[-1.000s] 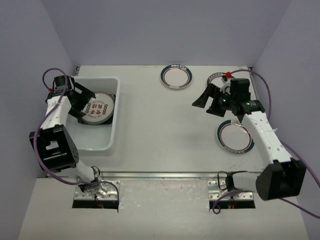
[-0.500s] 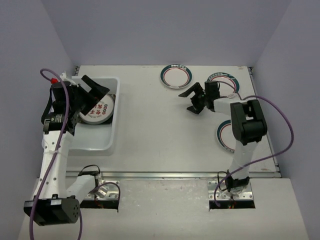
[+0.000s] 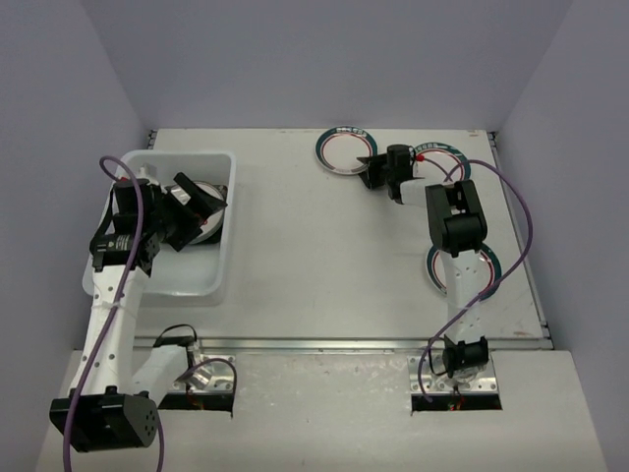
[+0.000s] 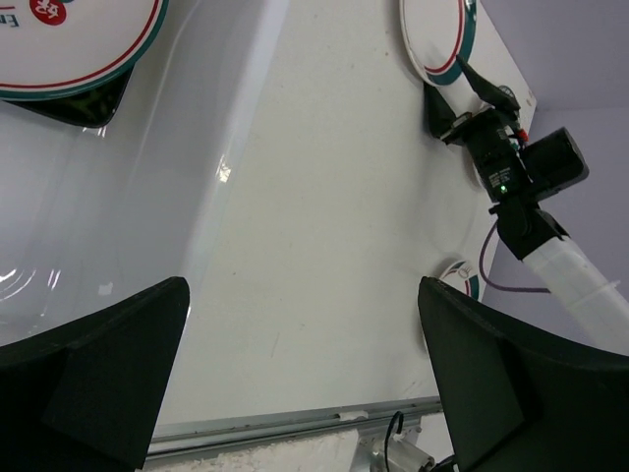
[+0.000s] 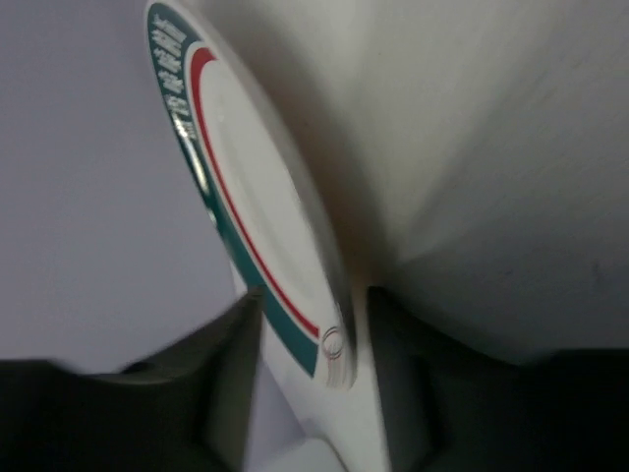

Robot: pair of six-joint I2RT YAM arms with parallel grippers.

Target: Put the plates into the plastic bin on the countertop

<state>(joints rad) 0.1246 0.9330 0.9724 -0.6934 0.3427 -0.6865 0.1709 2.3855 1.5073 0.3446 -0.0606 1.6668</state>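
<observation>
Teal plate [image 3: 344,149] now within right claw [image 5: 313,301]

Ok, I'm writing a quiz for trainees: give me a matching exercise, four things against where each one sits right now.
Things:
1. red-character plate
2. far-centre plate
3. near-right plate
4. left end effector

Places:
A. rim between the right end effector fingers
B. open, over the plastic bin
C. lying inside the plastic bin
D. partly hidden under the right arm

Pairs: 1-C, 2-A, 3-D, 4-B
</observation>
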